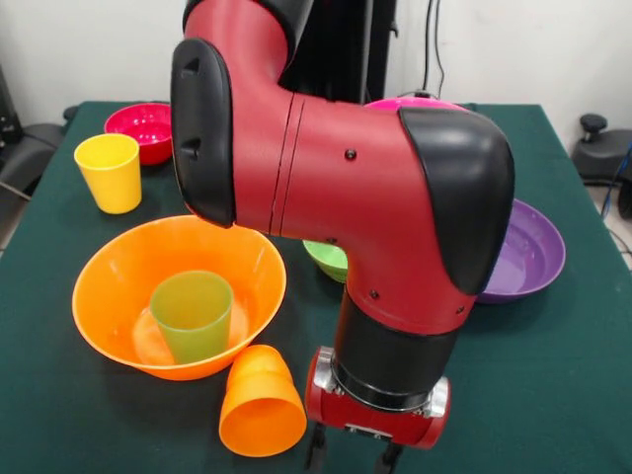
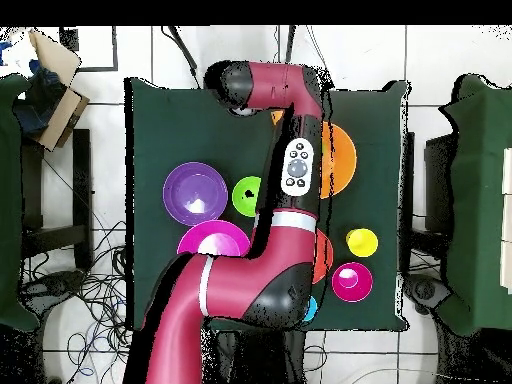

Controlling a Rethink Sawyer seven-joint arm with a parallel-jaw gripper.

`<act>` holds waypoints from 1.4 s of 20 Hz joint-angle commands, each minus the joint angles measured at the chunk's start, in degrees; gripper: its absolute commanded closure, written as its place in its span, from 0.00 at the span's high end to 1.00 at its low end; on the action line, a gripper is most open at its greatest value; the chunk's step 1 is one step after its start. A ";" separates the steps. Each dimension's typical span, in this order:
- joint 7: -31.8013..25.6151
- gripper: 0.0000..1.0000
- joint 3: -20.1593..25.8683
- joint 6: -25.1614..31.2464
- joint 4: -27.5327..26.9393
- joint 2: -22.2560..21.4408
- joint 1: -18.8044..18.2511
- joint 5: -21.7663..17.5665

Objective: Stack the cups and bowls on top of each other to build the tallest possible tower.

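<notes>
Front view: green cup (image 1: 193, 314) upright inside large orange bowl (image 1: 109, 286); orange cup (image 1: 261, 403) on side just beside; end effector (image 1: 353, 456) state unclear.

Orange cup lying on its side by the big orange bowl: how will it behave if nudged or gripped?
The orange cup lies on its side and tapers, so a nudge would probably roll it in a curve. It looks like thin, smooth plastic: likely light, and perhaps slippery in the gripper.

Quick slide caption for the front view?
Sawyer hand beside tipped orange cup; green cup upright inside orange bowl.
</notes>
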 commanded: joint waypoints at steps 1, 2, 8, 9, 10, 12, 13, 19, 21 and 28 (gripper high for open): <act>-6.98 1.00 0.26 -2.54 3.30 0.58 0.74 -3.47; -6.73 1.00 0.06 -2.83 3.56 0.62 0.89 -3.58; -5.30 1.00 -0.70 -4.47 3.19 2.45 1.41 -3.43; -5.00 1.00 -0.92 -4.48 3.29 2.50 1.54 -3.39; -4.83 1.00 -1.13 -4.35 3.55 2.38 1.63 -3.34; -4.90 1.00 -1.35 -3.89 4.76 1.71 1.80 -3.32; -5.27 1.00 -1.40 -3.39 5.15 1.44 1.78 -3.21; -5.28 1.00 -3.30 -2.95 7.54 -0.09 2.42 -4.59; -4.70 1.00 -4.14 -3.48 9.03 -0.83 2.84 -5.37; -4.25 1.00 -5.81 -2.42 13.14 -3.38 4.01 -6.64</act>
